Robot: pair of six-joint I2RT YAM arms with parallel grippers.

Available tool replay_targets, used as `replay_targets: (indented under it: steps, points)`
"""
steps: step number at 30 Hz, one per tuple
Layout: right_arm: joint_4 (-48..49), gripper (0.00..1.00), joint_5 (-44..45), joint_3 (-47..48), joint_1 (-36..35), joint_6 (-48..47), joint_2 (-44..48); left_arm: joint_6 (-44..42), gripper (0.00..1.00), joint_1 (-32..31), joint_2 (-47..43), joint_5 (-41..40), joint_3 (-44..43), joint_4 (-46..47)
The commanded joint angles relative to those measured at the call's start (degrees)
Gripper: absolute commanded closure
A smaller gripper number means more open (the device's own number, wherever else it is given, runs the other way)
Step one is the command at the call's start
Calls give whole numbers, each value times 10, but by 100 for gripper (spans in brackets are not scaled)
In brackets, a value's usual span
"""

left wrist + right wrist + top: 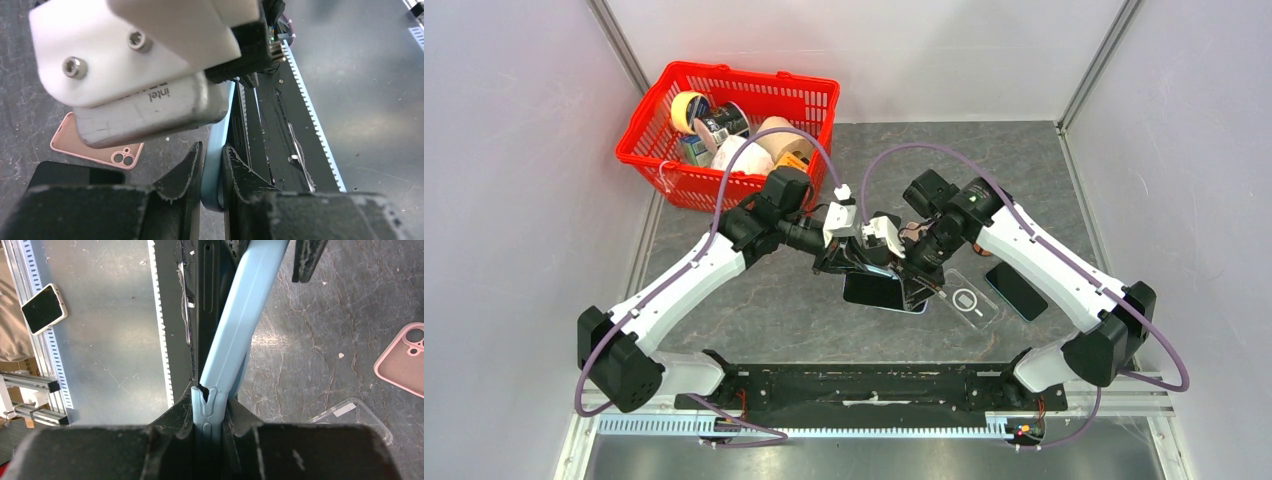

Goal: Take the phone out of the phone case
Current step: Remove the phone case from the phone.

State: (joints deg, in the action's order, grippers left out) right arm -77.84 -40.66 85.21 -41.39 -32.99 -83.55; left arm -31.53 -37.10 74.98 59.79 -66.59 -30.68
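The two arms meet over the middle of the table (754, 300). Between them they hold up one phone (876, 292) in a blue case (245, 315). From the top you see the phone's dark face and a thin bit of blue at its corner, so the phone looks like it is inside the case. It is off the table and tilted.

The left gripper (212, 148) is clamped on the thin edge of the blue case, with one black finger on each side. The right gripper (210, 400) is clamped on the blue case too, pinching its edge at the other end. In that view the blue rim looks a little split right by the fingers, but I cannot tell if the phone is coming loose.

A pink case (95, 147) lies flat on the table with its camera holes showing. A clear case (972, 298) lies just to the right of the held phone. A second black phone (1016, 290) lies beside the clear case. A red basket (656, 160) full of things sits at the far left corner.
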Motion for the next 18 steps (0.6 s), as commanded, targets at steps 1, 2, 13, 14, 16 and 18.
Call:
replay_targets:
  steps: [1, 2, 13, 14, 16, 18]
  points:
    - [136, 100, -187, 59, -3, -20, 37, -76, 82, -3, 30, -159, 32, -97]
    - [139, 100, -183, 53, 0, -19, 40, -81, 81, -3, 28, -167, 28, -104]
    - [162, 100, -177, 6, 38, -7, 66, -154, 71, 4, -4, -256, -2, -214]
    - [163, 100, -174, 3, 39, -7, 66, -154, 70, 5, -9, -259, -3, -220]
    - [166, 100, -170, -5, 40, -7, 66, -153, 69, 10, -18, -262, -5, -226]
    - [170, 100, -168, -12, 42, -6, 65, -148, 69, 16, -26, -264, -9, -228]
